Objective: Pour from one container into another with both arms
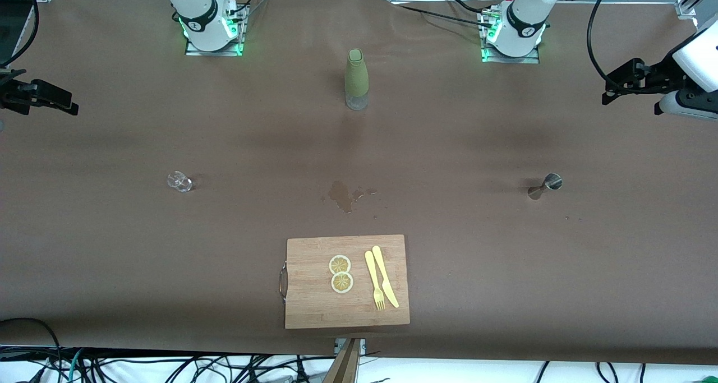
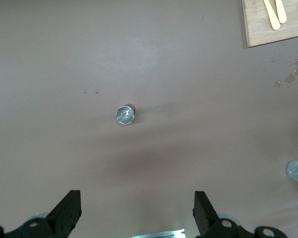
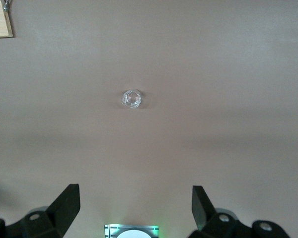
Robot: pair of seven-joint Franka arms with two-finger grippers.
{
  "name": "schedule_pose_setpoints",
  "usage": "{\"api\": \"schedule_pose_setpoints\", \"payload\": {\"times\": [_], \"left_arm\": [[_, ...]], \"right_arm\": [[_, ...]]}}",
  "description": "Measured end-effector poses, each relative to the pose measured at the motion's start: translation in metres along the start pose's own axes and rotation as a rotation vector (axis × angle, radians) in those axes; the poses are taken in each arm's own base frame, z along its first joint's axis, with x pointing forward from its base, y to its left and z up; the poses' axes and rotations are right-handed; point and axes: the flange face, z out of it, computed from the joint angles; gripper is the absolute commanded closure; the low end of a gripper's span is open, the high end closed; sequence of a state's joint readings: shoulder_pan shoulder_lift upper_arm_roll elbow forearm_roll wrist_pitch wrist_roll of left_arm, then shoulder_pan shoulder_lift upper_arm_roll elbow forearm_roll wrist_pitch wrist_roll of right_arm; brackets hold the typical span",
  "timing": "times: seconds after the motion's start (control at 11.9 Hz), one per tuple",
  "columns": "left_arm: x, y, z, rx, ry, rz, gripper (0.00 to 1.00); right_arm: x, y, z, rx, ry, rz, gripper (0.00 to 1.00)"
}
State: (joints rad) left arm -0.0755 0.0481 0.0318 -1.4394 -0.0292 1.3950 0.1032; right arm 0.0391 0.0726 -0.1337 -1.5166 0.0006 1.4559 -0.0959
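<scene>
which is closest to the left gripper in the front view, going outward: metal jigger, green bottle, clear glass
1. metal jigger, toward the left arm's end of the table.
2. green bottle, mid-table between the bases.
3. clear glass, toward the right arm's end.

The left gripper has open jaws.

I see both arms (image 1: pixel 196 13) as white rounded shells with black bands, green lights glowing at their bases, red buttons and dark cables there. Each wrist view shows matte black fingers (image 2: pixel 67 210) with small screws.

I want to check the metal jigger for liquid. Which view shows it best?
The left wrist view: it looks straight down into the metal jigger. The front view shows it small and at a slant. The right wrist view misses it.
</scene>
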Motion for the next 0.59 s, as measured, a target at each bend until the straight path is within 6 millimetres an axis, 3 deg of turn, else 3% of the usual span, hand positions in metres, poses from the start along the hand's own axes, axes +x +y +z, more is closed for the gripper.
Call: {"api": "schedule_pose_setpoints", "payload": {"times": [0.34,0.59], "left_arm": [[-0.002,-0.018,0.001,-0.003,-0.006,-0.034,0.0],[-0.001,-0.019,0.011,-0.006,-0.012,-0.034,0.0]], "right_arm": [[0.0,0.0,0.0,0.0,-0.001,0.0,0.0],[0.0,0.0,0.0,0.0,-0.001,0.0,0.0]]}}
